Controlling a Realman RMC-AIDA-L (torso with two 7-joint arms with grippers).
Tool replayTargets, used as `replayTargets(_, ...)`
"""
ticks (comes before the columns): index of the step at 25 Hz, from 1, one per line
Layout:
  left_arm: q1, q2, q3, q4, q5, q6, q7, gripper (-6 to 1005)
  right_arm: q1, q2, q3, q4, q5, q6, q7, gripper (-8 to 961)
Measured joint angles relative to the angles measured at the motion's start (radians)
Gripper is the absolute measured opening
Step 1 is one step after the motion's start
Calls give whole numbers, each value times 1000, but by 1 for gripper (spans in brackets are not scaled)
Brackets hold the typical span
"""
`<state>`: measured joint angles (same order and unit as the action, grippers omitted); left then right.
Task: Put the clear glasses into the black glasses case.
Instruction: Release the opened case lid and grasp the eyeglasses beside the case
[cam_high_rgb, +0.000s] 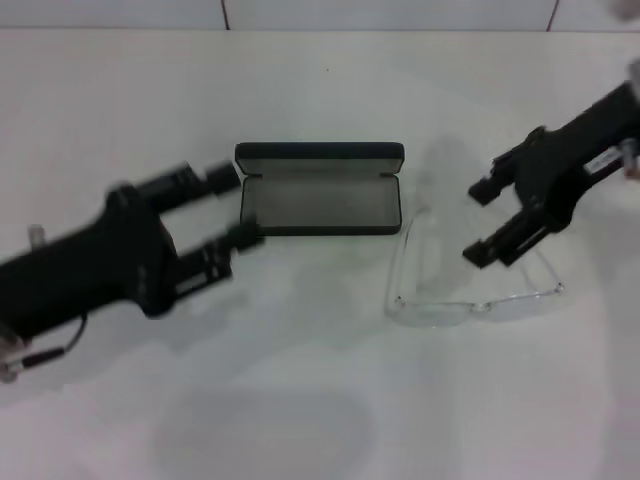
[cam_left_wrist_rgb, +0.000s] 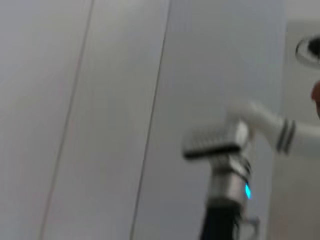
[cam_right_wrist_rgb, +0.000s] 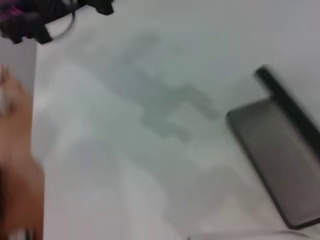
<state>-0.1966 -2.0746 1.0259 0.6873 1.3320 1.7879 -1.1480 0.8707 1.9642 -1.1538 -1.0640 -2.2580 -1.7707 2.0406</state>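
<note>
— Why is the matte black rectangular hard case (cam_high_rgb: 320, 192) lying lid-up near the counter's (cam_high_rgb: 300, 400) far edge?

— So I can drop the transparent wraparound plastic glasses (cam_high_rgb: 470, 290), lying beside it, straight in. My right hand (cam_high_rgb: 483, 222) hovers above them, wide open, empty. My left hand (cam_high_rgb: 235, 207), open too, is high above the table.

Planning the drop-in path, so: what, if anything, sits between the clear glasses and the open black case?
Nothing visible does. The clear glasses lie on the table just right of the black glasses case, whose lid is open and tray empty. The right gripper hovers open over the glasses; the left gripper is open high above the table.
</note>
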Motion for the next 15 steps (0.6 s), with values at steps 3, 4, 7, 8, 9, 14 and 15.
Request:
replayTargets(3,4,5,-1,-46,44,2,7,602,77,47,-21,-3,-134,-38,-4,871)
replayTargets(4,6,6,-1,-58,52,2,12,602,93,52,-44,1,-153,-45,-5,871)
replayTargets(7,9,6,-1,-72,60,3,37,602,122,55,-140,9,-165,-48,-5,870)
replayTargets(8,10,5,-2,-73,60,3,45,602,125,56,-166,7,-166,-44,-5,870)
replayTargets(9,12,3,-2,-75,60,3,51,601,128,57,-187,5,-166,-39,-5,870)
replayTargets(14,15,5,-2,-78,70,4,56,601,140,59,-295,2,-169,-3,-1,869)
replayTargets(15,15,6,-2,-78,71,4,56,601,139,60,-315,1,-168,10,0,868)
